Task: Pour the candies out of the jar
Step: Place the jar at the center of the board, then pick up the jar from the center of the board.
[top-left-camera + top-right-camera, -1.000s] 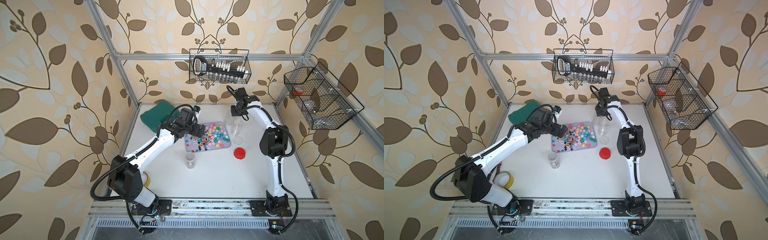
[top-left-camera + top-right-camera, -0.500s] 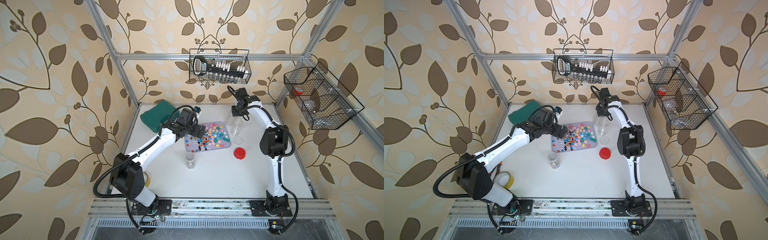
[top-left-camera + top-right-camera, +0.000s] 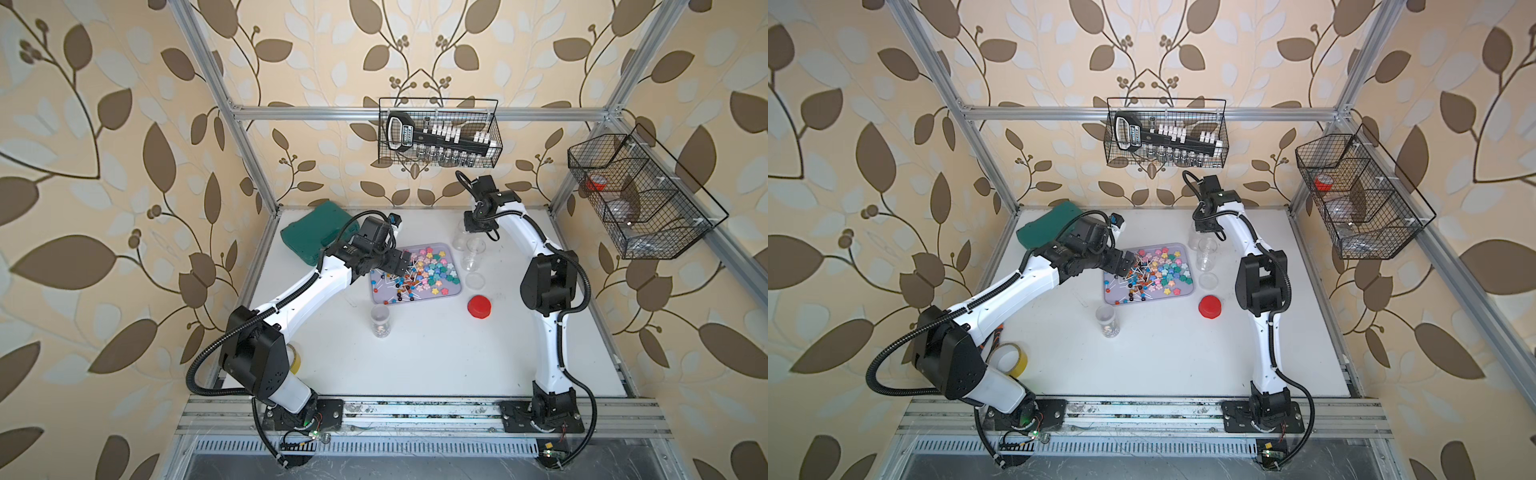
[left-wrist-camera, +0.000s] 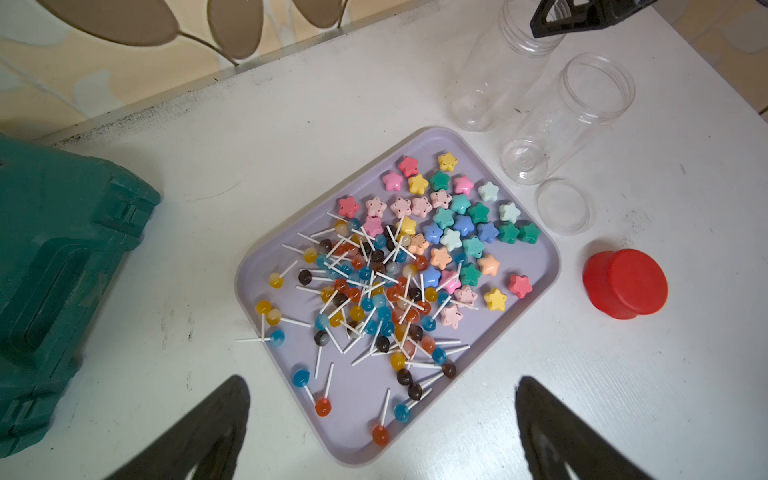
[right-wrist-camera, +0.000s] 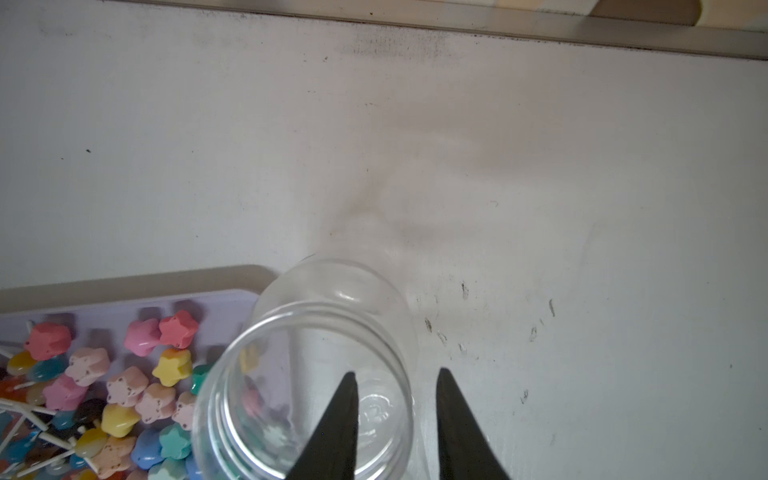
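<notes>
A: Status, from the left across?

B: A dark green plastic case lies at the far left corner of the white table. The left gripper hovers over the near left part of the lavender plastic tray, jaws wide apart, nothing in them.

A: And the candies?

B: The candies lie in the tray, with ball lollipops on white sticks on its left half and pastel star-like pieces on its right. One stick pokes over the rim.

A: All out, then?

B: Not by my reading. A small clear jar stands upright on the table in front of the tray, with something multicoloured at its bottom that is too small to identify. Right of the tray, two tall clear plastic jars stand empty, with a clear round lid and a red screw lid nearby.

A: Right side?

B: The right gripper sits at the mouth of the farther jar, one jaw inside the rim and one outside, parted and not pinching the wall. Judgement: two jars done, the small one left.
</notes>
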Tool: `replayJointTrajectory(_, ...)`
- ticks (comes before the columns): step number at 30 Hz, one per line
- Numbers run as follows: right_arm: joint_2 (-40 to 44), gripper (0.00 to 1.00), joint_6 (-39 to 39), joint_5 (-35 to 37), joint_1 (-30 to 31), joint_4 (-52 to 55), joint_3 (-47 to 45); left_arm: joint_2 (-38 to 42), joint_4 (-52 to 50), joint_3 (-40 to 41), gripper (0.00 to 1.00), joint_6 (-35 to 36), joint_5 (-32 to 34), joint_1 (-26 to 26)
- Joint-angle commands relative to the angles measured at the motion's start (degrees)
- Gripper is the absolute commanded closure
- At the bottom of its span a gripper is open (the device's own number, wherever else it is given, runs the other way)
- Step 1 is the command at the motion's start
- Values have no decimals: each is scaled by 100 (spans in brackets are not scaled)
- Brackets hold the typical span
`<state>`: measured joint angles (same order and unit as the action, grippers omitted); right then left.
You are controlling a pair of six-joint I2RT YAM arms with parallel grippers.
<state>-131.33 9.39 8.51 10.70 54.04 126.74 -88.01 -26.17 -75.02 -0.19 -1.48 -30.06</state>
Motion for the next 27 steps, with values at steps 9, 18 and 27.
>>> replayJointTrajectory(9, 984, 59, 54, -200, 48, -608, -153, 105, 60, -197, 1, -149, 25, -35)
replayJointTrajectory(18, 2078, 29, -236, -701, 593, -1258, -1202, 297, 21, -201, 1, -332, 549, -21)
replayJointTrajectory(27, 3507, 1, -287, -1215, 1376, -1850, -3091, -4, -637, -680, 1, -742, 1350, 289)
